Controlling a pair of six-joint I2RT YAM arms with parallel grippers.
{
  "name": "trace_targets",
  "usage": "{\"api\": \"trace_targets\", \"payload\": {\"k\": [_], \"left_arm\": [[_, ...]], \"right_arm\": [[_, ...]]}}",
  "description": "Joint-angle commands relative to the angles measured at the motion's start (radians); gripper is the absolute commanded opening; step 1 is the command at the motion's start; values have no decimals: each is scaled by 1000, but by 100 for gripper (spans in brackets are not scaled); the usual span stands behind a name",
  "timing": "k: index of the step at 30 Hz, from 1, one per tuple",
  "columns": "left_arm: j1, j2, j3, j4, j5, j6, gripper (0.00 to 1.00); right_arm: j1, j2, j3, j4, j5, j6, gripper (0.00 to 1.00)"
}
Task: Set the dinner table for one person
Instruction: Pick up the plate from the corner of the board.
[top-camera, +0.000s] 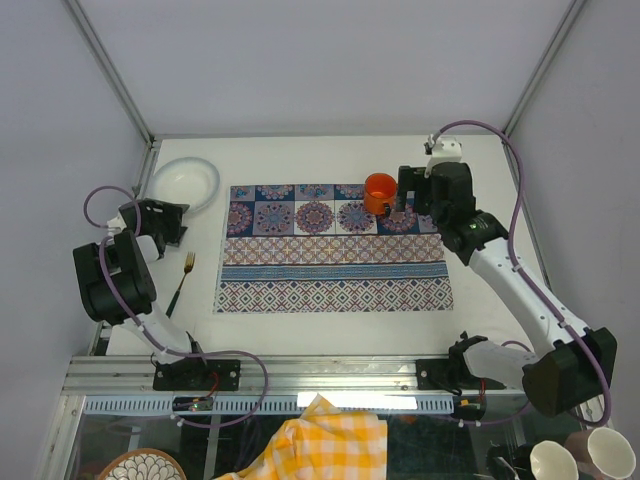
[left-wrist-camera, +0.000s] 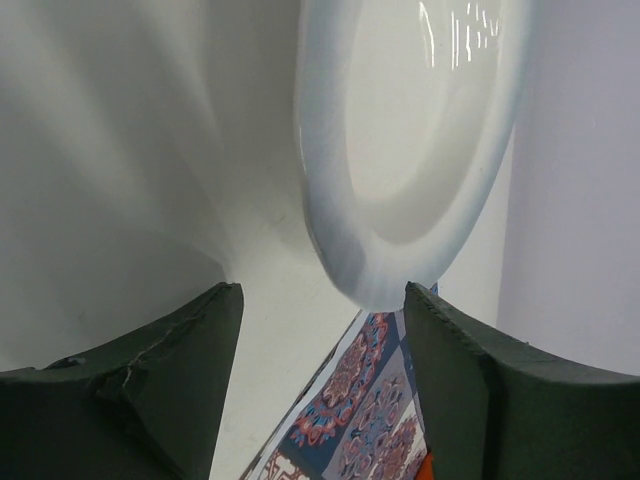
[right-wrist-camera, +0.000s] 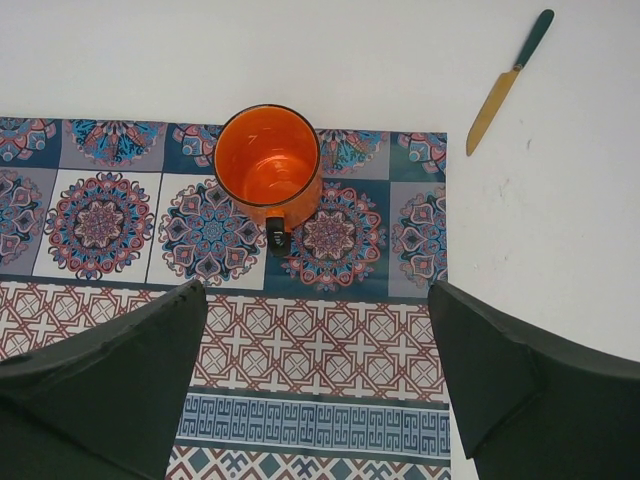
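On the white dinner table (top-camera: 300, 160) lies a blue-and-purple patterned cloth (top-camera: 330, 250). An orange mug (top-camera: 380, 192) stands upright on the cloth's far right corner. My right gripper (top-camera: 410, 200) hovers just right of the mug, open and empty; in the right wrist view the mug (right-wrist-camera: 268, 160) sits ahead of the gripper (right-wrist-camera: 315, 292). A white plate (top-camera: 183, 183) rests at the far left. My left gripper (top-camera: 172, 222) is at its near edge, open. In the left wrist view the plate's rim (left-wrist-camera: 400, 150) reaches the fingertips of the gripper (left-wrist-camera: 322, 295); neither finger touches it.
A fork (top-camera: 182, 280) with a green handle lies left of the cloth. A gold knife (right-wrist-camera: 510, 80) with a green handle lies on the table beyond the cloth's right corner. Below the table edge are a yellow checked cloth (top-camera: 320, 440), cups (top-camera: 580, 455) and a patterned bowl (top-camera: 140, 465).
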Motion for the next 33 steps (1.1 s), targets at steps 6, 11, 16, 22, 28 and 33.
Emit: {"api": "trace_targets", "payload": {"k": [6,11,16,22,28,33], "left_arm": [[21,127,65,208,56,-26,57],[23,188,79,252,66,-42,48],[24,236,114,261,89,-41,23],[26,228,102,288,118,-55,0],[26,170,69,305,142,-59,0],[24,61,45,285,164,-69,0]], "right_arm": [[7,19,26,10,-13,7,94],[6,35,29,8,-17,6,94],[6,60,31,6,-24,10,93],[6,84,32,12,-34,15,92],[6,95,26,18,-46,29,92],[7,92,12,28,-59,41,91]]}}
